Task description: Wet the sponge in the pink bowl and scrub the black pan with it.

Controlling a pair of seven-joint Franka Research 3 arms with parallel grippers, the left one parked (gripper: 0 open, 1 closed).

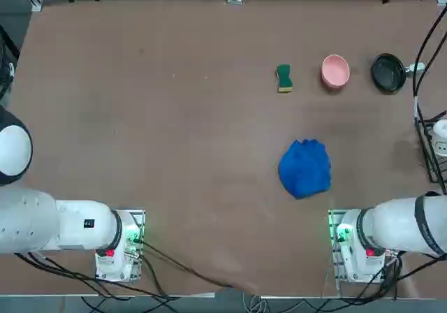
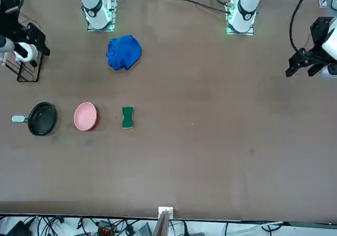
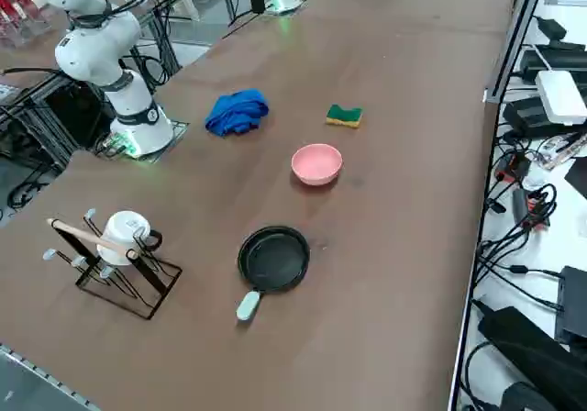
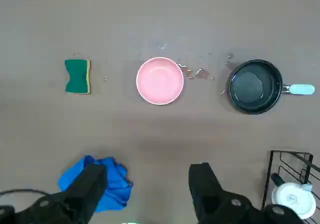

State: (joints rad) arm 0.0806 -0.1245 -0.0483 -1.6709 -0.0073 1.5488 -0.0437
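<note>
Across the far side of the table point(image 1: 174, 152), seen from overhead, lie the sponge point(image 1: 283, 77), the pink bowl point(image 1: 335, 71) and the black pan point(image 1: 388, 73), each apart from the next. Nearer the robot lies a blue cloth point(image 1: 305, 168). The wrist view shows the right gripper point(image 4: 147, 184), high above the table, fingers point(image 4: 90, 186) spread wide and empty, and wet spots between bowl and pan. A wire rack point(image 3: 115, 269) holding a white mug point(image 3: 124, 232) shows best from the side.

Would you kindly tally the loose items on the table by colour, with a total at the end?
Green: 1, the sponge
Pink: 1, the pink bowl
Black: 2, the black pan and the wire rack
Blue: 1, the blue cloth
White: 1, the mug on the rack
Total: 6
The right gripper hangs open above the table.
</note>
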